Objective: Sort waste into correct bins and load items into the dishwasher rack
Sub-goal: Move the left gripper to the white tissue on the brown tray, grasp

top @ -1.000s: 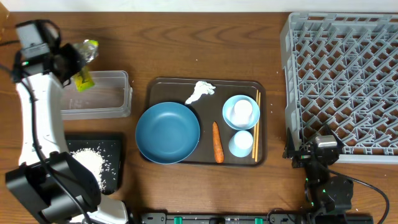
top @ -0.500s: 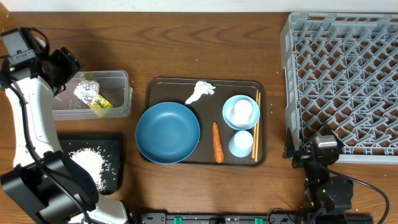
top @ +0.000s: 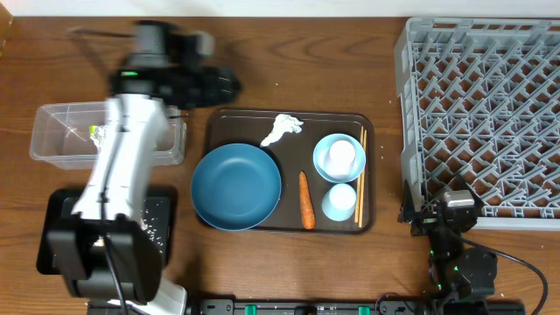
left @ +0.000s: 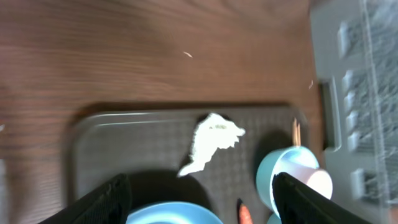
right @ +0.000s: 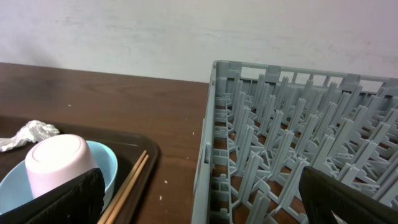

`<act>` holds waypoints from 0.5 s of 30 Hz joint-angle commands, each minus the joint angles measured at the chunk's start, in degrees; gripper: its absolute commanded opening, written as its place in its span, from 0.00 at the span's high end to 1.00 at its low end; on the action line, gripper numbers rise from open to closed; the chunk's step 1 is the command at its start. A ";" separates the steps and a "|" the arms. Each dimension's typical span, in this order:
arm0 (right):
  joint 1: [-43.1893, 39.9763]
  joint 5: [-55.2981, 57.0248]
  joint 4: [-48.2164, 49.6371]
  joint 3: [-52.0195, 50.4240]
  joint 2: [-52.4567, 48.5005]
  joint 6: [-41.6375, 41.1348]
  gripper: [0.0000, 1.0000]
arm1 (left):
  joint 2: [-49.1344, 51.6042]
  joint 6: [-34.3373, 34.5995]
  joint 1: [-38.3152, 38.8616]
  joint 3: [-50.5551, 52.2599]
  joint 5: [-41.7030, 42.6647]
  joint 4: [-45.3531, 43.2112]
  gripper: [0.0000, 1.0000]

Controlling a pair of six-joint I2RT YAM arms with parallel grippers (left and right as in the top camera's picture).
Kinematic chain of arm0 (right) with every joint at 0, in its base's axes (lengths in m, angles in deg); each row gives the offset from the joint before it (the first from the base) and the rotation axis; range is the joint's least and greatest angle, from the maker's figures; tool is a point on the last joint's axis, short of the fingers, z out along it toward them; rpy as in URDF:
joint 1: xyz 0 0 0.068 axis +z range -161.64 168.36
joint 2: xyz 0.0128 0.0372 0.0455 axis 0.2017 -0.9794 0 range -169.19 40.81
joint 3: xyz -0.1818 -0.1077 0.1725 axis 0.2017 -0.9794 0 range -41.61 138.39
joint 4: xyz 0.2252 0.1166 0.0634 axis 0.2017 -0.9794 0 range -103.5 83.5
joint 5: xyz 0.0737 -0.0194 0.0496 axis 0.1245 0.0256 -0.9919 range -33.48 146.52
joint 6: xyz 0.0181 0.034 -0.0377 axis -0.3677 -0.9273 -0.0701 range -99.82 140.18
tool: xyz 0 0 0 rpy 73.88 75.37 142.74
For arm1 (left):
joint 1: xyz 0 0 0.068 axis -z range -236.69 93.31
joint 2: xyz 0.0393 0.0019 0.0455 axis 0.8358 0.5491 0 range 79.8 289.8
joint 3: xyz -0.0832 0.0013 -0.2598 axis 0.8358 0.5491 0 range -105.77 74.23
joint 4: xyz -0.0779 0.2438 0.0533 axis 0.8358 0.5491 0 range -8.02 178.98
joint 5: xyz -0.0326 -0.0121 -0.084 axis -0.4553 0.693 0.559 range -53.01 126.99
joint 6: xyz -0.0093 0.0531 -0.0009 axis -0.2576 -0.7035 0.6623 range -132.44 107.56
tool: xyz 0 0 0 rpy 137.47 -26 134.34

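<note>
My left gripper [top: 226, 86] is open and empty, blurred, over the table just beyond the brown tray's far left corner. The left wrist view has its dark fingers [left: 102, 199] apart above the white paper [left: 211, 140], the dark-blue bowl [left: 174, 215] and the carrot [left: 244, 214]. The crumpled wrapper [top: 98, 133] lies in the clear tub [top: 61, 144]. Rice [top: 156, 223] shows on the black tray [top: 59, 206], mostly hidden by the arm. A pale cup [top: 340, 157] sits in the light-blue bowl [top: 325, 171], with chopsticks [top: 361, 175] beside it. My right gripper [right: 205, 205] is open by the rack [top: 481, 114].
The brown serving tray [top: 227, 122] holds the bowls, the carrot [top: 305, 199], the paper [top: 282, 129] and a second pale cup [top: 339, 201]. The left arm's white link [top: 122, 166] lies across the clear tub and the black tray. The rack's grey wall [right: 208, 155] stands close to my right gripper.
My left gripper let go of the wrapper, which now lies in the clear tub, opened, and swung right toward the brown tray's far edge. The right arm has not moved.
</note>
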 commanded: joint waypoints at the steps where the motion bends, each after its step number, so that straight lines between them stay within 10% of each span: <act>1: -0.52 0.17 -0.07 -0.24 0.31 0.72 0.01 | 2.14 -2.01 8.50 0.79 -18.84 0.15 0.24; 15: -0.52 0.17 -0.07 -0.24 0.31 0.74 0.01 | 15.61 -4.94 18.97 0.79 -30.10 -4.17 0.24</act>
